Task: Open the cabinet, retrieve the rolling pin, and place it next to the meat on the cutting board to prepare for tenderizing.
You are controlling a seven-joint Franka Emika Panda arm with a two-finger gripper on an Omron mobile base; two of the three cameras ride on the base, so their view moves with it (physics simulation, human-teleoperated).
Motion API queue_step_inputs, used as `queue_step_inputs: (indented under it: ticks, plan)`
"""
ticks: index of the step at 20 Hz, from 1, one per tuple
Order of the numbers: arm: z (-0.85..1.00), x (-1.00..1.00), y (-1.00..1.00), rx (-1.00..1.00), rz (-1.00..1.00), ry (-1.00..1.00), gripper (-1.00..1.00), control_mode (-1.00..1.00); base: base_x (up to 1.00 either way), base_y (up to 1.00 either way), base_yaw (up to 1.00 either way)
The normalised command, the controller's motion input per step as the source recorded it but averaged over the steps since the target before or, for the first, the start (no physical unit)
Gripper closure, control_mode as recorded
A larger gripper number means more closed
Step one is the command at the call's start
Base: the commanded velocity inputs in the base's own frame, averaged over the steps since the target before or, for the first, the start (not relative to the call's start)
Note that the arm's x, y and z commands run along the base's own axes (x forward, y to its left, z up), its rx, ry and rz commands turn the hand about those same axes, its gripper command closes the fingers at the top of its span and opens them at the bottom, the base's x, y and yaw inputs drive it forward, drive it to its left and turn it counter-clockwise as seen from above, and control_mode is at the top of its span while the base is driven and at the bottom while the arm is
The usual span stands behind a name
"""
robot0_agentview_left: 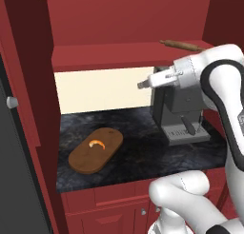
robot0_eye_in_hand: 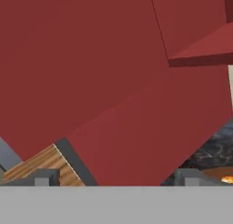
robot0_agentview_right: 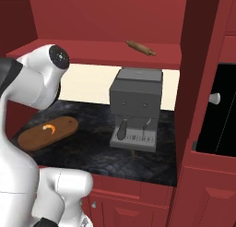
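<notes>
Gripper [robot0_eye_in_hand: 116, 177] jaws spread wide, holding nothing, facing the dark-red wooden cabinet [robot0_eye_in_hand: 91, 73] panel. Slim brown wooden rolling pin [robot0_agentview_right: 141, 48] lies on the open cabinet's shelf, above the grey coffee machine [robot0_agentview_right: 135, 106]. Small orange crescent meat [robot0_agentview_left: 97, 143] sits on the oval brown cutting board [robot0_agentview_left: 86, 159], on the dark marbled counter [robot0_agentview_left: 138, 157].

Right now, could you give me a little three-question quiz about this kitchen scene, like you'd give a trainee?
1. True or false: the rolling pin lies on the shelf inside the open cabinet.
2. What sits on the cutting board? A) the meat B) a knife C) a cup
3. Fill in: the grey coffee machine stands on the dark ____.

Key: 1 true. 2 A. 3 counter.
</notes>
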Motion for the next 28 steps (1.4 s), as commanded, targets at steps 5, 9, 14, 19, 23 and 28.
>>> queue_step_inputs:
  ticks: [5,9,14,19,23,28]
  plan:
    - [0.26,0.00,-0.67,-0.11,-0.14,-0.14,-1.00,-1.00,0.00,0.00,0.00]
    - [0.22,0.00,-0.67,-0.12,-0.15,-0.11,-1.00,-1.00,0.00,0.00,0.00]
    - [0.24,0.06,-0.62,-0.12,-0.16,-0.09,-1.00,-1.00,0.00,0.00,0.00]
    - [0.23,0.13,-0.61,-0.12,-0.18,-0.07,-1.00,-1.00,0.00,0.00,0.00]
    - [0.11,0.21,-0.59,-0.09,-0.18,-0.04,-1.00,-1.00,0.00,0.00,0.00]
    - [0.01,0.55,-0.54,-0.02,-0.16,0.00,-1.00,-1.00,0.00,0.00,0.00]
